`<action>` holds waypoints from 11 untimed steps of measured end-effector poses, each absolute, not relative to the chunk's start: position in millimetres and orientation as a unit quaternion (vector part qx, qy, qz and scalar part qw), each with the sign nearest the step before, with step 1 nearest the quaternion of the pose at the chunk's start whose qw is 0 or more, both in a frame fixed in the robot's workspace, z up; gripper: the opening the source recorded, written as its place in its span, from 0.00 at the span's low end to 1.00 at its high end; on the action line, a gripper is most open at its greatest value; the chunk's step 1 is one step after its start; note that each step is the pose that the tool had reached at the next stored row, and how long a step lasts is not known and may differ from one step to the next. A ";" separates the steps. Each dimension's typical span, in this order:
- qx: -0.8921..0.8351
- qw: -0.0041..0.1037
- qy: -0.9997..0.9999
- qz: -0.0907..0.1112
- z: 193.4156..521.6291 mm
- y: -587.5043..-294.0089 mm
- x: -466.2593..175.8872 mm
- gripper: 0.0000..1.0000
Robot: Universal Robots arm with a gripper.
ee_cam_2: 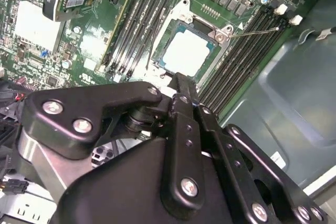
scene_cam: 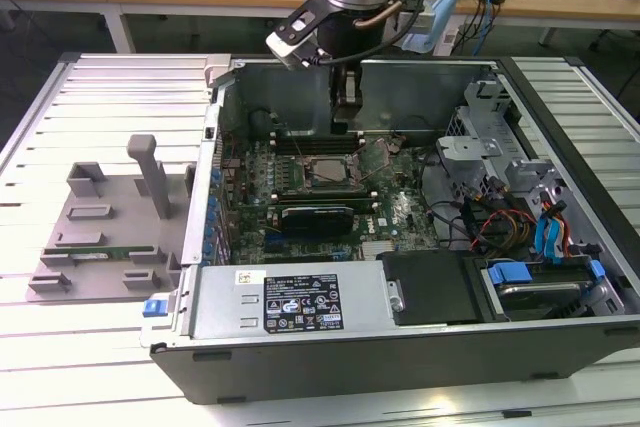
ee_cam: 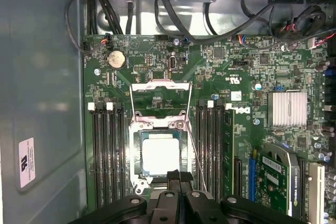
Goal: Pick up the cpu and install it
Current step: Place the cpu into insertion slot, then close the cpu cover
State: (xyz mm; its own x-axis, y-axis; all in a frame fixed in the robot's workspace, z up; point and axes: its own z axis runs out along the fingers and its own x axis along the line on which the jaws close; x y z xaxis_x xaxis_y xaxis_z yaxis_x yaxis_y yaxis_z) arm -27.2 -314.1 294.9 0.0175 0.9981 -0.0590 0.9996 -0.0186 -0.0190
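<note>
While my gripper (ee_cam: 179,174) hangs with its fingers pressed together, holding nothing, the cpu (ee_cam: 160,154) lies flat in the motherboard socket (ee_cam: 136,161) just by the tips, with the load plate (ee_cam: 159,84) hinged open. Seating it well, I judge, means light, straight-down contact that keeps the chip square.
</note>
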 end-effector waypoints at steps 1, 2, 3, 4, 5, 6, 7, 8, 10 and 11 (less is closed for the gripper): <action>0.713 0.014 0.700 -0.028 295.0 -314.2 -27.3 0.11; 0.713 0.014 0.700 -0.028 295.0 -314.2 -27.3 0.11; 0.713 0.014 0.700 -0.028 295.1 -314.2 -27.3 0.11; 0.713 0.014 0.700 -0.028 295.1 -314.2 -27.3 0.11; 0.713 0.014 0.700 -0.028 295.1 -314.2 -27.3 0.11; 0.713 0.014 0.700 -0.028 295.2 -314.2 -27.3 0.11; 0.713 0.014 0.700 -0.028 295.2 -314.2 -27.2 0.11; 0.713 0.014 0.700 -0.028 295.3 -314.2 -26.3 0.11; 0.713 0.014 0.700 -0.028 295.2 -314.2 -18.4 0.11; 0.713 0.014 0.700 -0.028 295.2 -314.2 -13.6 0.11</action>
State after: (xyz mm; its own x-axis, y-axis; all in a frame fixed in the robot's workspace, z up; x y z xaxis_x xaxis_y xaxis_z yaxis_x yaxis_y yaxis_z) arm -13.6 -314.2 295.2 0.0173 0.9980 -0.0605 0.9996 -0.0184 -0.0190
